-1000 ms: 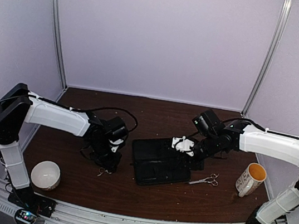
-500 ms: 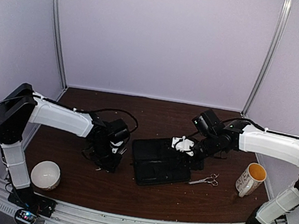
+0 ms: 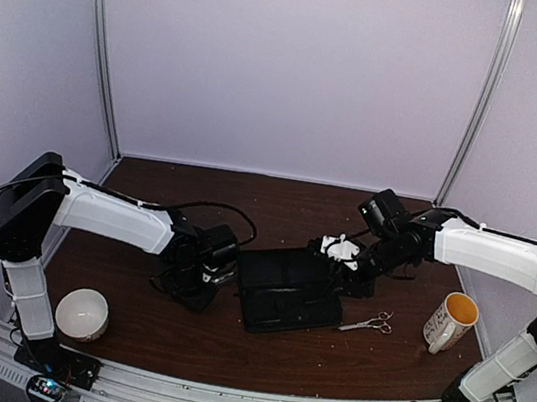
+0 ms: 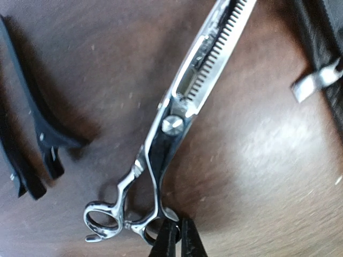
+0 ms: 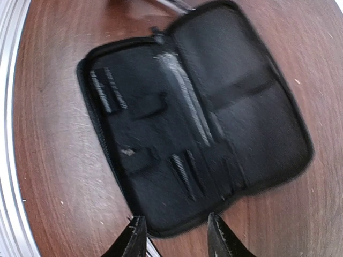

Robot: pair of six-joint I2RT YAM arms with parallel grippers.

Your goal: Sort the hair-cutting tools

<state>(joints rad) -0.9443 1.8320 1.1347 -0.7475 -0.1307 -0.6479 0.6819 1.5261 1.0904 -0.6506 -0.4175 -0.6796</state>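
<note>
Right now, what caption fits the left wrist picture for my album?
Left claw shut at the handle of toothed silver scissors, black clips nearby.

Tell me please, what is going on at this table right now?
Hair-cutting tools are being sorted here. The left tool is shut right at a finger loop of the toothed scissors, which lie flat on the table beside two black clips; whether it truly pinches the ring, I cannot tell. The right tool hangs open above the open black case. A second pair of scissors lies on the table right of the case.
</note>
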